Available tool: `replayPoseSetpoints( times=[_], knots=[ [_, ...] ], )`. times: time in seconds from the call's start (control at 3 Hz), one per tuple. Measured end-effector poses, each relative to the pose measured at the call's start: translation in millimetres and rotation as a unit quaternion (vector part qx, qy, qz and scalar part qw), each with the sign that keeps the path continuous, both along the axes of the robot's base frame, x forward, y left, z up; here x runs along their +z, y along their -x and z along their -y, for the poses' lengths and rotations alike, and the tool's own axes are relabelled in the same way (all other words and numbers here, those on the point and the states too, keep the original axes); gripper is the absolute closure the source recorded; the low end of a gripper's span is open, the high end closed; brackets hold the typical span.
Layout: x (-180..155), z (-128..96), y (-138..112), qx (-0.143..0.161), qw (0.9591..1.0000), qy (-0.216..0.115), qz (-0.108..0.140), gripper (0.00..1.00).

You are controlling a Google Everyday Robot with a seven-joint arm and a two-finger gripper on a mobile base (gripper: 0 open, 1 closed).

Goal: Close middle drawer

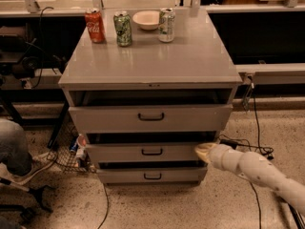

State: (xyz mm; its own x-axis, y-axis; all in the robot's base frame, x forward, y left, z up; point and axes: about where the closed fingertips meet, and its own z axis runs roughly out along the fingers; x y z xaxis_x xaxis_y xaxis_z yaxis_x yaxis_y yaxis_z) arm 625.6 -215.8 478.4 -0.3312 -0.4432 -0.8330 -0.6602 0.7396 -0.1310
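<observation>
Three grey drawers stack under the table; the middle drawer stands partly out. My gripper meets its flat, stiff front at the 3 o'clock end; it is closed. I judge it light on its slides, best pushed squarely nearer the black bar handle.

The white arm extends from the lower right of the frame, its gripper right of centre, pointing left.

Grey desk with three stacked drawers. The middle drawer (small black bar handle) has a dark gap above it. The robot's pale gripper sits at the right end of its front.
</observation>
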Motion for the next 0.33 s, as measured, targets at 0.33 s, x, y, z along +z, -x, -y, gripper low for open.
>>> replayPoseSetpoints(
  times=[0.33],
  knots=[
    [23.2,24.7,47.9,-0.042,0.9989,0.018,0.002,1.00]
  ],
)
